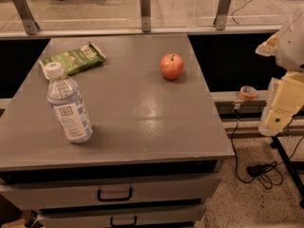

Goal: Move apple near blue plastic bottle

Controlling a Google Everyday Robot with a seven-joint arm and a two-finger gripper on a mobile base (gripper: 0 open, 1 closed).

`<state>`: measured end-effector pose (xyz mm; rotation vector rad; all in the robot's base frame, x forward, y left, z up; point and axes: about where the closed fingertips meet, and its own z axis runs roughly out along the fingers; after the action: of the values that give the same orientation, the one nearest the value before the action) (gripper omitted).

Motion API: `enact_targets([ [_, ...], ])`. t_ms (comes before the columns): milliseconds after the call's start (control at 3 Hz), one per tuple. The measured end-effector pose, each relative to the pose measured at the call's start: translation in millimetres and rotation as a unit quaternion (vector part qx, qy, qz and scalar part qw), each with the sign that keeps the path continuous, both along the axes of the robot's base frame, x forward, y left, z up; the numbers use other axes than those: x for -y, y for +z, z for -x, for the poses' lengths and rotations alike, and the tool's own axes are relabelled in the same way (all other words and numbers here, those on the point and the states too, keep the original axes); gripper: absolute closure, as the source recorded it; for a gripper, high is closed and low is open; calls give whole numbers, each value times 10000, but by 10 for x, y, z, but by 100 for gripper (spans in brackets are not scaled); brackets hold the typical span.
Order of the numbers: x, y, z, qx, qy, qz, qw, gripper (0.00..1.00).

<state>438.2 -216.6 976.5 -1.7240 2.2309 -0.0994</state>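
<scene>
Pre-grasp: the end effector (281,109), open, hangs right of the surface (142,125) and likely must reach the far apple (171,66), then the near-left blue plastic bottle (69,104).

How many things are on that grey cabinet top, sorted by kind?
Fruit: 1, the apple
Bottles: 1, the blue plastic bottle
Snack packets: 1, the green snack packet
Total: 3
The gripper hangs beyond the right edge of the cabinet top, apart from all three.
</scene>
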Motion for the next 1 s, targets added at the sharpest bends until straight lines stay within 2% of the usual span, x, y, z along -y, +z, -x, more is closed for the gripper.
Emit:
enact_targets([
  [333, -3, -3, -31, 11, 3, -20, 10000, 0],
  [667, -159, -127, -382, 32, 327, -25, 9995, 0],
  [1000, -423, -242, -958, 200, 739, -112, 9970, 0],
])
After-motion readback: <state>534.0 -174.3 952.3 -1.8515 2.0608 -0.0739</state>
